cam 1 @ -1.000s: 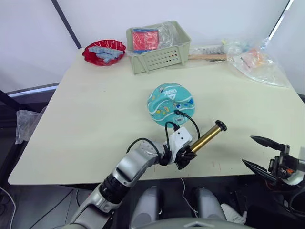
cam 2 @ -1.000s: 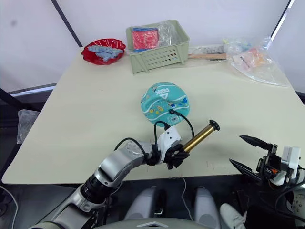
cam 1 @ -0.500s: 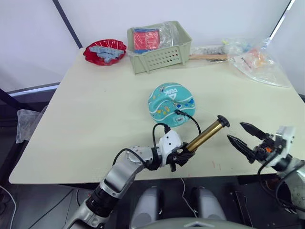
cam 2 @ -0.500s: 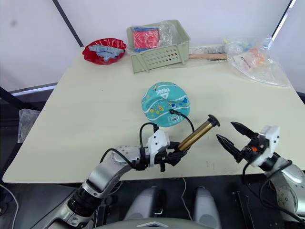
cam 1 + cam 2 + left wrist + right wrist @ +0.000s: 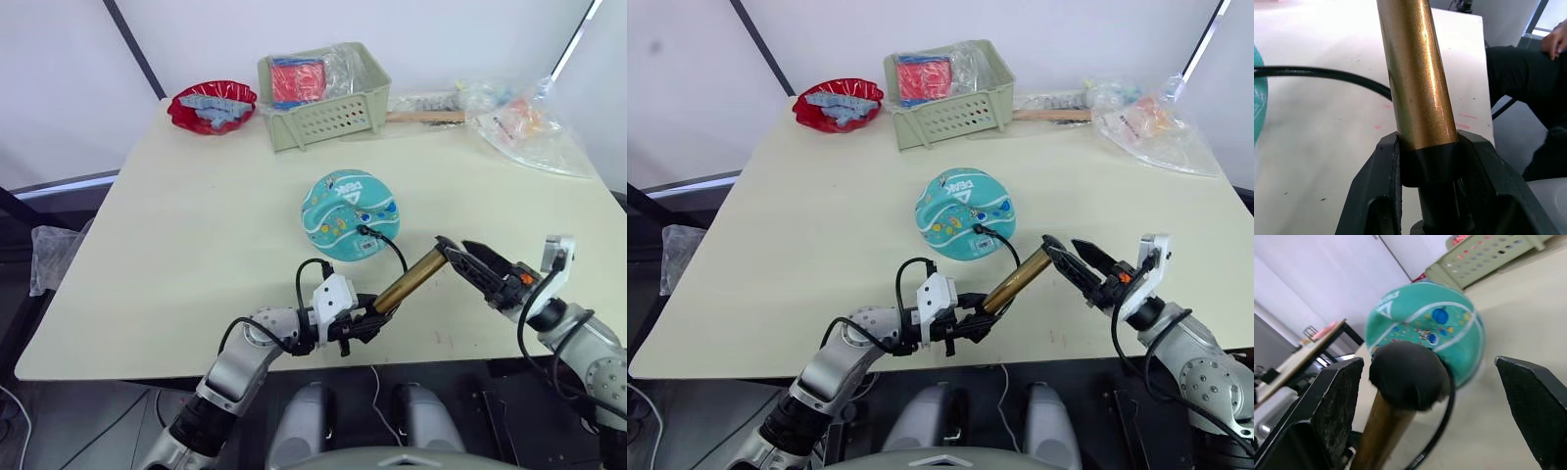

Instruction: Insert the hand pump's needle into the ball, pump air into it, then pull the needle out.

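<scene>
Needle stage looks done: thin black hose (image 5: 392,247) arcing from the hand pump (image 5: 407,281) up to the near side of the ball (image 5: 351,214), its tip sitting right at the ball's surface. The needle itself too small to make out, so insertion judged from the hose end, not seen outright. Pumping apparently about to start; pulling the needle out left for after.

Left gripper (image 5: 367,324) clamped on the lower black end cap of the hand pump, fingers (image 5: 1376,193) squeezing either side of the cap in the left wrist view. Barrel held tilted, rising up and to the right above the near edge of the worktop (image 5: 196,245), just in front of the ball.

Right gripper (image 5: 468,260) spread wide at the top of the pump, one finger (image 5: 1330,406) close beside the black T-handle (image 5: 1409,375), the other well off to the side. Not closed on the handle yet, by the look of it.

Hand pump: short, shiny gold-bronze barrel, black caps at both ends. Ball: teal with white seam lines, small colourful prints and a white triangle logo, resting mid-worktop, looking a bit flat from above. Judged soft, likely to roll or shift once the strokes begin.
</scene>
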You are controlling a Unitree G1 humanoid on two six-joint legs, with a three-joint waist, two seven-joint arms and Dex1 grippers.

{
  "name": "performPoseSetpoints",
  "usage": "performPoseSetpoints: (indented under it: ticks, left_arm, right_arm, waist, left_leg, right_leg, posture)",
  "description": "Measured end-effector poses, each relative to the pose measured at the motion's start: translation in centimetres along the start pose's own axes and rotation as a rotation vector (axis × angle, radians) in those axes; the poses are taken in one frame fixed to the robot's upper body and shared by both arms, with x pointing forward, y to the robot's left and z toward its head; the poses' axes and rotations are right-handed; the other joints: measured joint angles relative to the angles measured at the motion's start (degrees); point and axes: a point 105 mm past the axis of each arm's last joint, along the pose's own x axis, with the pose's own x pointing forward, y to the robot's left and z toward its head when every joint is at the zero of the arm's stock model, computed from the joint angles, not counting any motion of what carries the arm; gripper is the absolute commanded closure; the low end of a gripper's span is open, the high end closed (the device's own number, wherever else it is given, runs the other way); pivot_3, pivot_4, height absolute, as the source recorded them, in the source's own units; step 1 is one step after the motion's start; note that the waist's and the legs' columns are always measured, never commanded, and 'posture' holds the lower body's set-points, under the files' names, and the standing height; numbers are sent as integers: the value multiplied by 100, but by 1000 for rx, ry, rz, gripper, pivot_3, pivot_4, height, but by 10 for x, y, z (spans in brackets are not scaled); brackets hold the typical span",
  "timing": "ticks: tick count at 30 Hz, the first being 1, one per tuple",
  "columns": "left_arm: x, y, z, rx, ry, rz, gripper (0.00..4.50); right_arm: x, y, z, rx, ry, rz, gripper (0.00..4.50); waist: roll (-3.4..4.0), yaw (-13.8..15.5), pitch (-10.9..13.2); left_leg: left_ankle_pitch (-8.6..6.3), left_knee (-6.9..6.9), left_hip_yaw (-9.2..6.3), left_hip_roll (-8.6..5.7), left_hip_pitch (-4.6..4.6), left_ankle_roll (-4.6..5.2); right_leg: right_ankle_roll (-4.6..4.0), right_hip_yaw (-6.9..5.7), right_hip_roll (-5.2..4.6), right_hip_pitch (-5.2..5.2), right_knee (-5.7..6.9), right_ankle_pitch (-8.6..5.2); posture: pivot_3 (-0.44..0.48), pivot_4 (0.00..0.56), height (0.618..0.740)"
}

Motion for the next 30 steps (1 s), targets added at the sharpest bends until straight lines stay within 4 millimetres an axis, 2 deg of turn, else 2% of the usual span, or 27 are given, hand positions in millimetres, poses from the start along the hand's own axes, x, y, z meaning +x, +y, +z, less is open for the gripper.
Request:
performPoseSetpoints:
  ticks: [6, 30]
  left_arm:
    - [1, -1, 1, 8, -4, -7, 3311]
    - [4, -2, -4, -6, 4, -2, 3311]
  right_arm:
    - [9, 7, -10, 94, 5, 30, 0]
    - [23, 14, 1, 60, -36, 70, 0]
  waist:
    - [0, -3, 0]
    - [0, -7, 0]
  left_leg:
    - [0, 0, 3, -1, -2, 0]
    - [0, 0, 0, -1, -2, 0]
  right_leg:
    - [1, 3, 0, 0, -1, 0]
    - [2, 10, 9, 0, -1, 0]
  posture:
    - [0, 150, 738]
    - [0, 150, 738]
